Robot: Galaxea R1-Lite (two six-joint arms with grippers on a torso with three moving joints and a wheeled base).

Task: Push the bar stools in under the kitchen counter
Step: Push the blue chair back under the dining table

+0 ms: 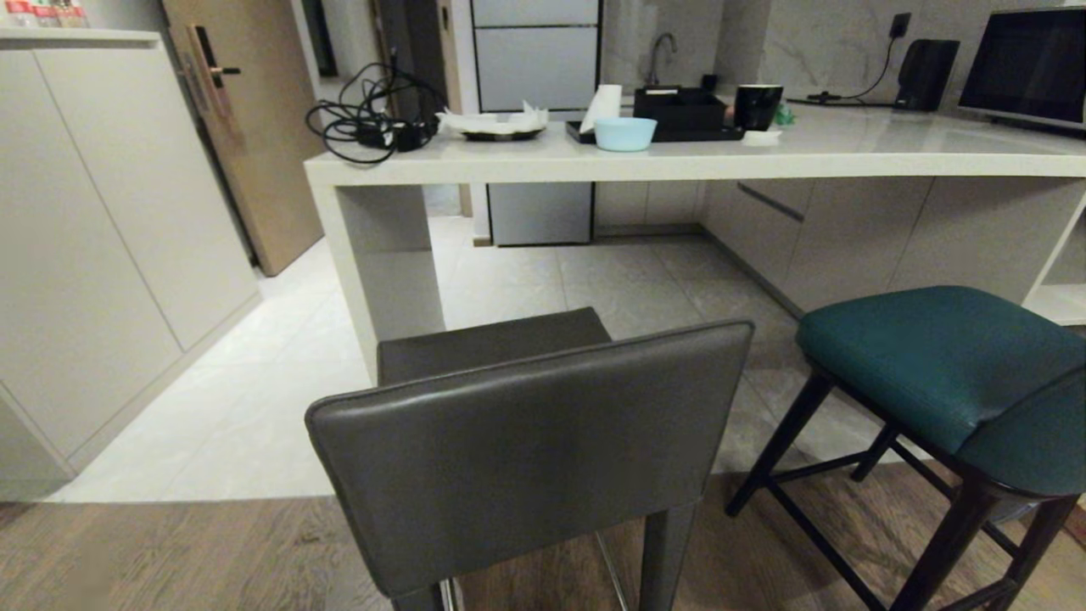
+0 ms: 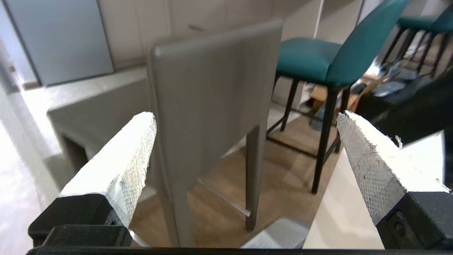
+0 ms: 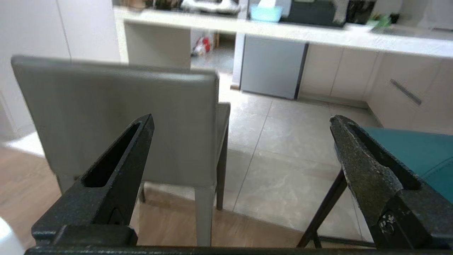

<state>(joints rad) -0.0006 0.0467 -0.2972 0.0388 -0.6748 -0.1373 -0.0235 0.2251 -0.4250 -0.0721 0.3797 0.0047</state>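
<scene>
On your left, a tangle of black cable [image 1: 366, 119] lies at the end of the kitchen counter [image 1: 679, 161], a thick pale stone slab with a smooth sheen and a slab side panel. Along its top you have a dark plate [image 1: 496, 131] piled with crumpled white paper, a smooth pale blue bowl [image 1: 625, 133] whose inside you cannot see, and a black tray [image 1: 670, 131] carrying a black box.

Nearest you, the dark grey stool [image 1: 534, 433] shows its flat, square, leather-like back; it stands clear of the counter on the wooden floor. To its right, the teal stool [image 1: 950, 373] has a rounded padded seat on thin black legs, also out from under the slab.

Your left gripper [image 2: 244, 120], with white textured pads, is spread wide and holds nothing. Your right gripper [image 3: 240, 122], bare black fingers, gapes equally, also empty.
</scene>
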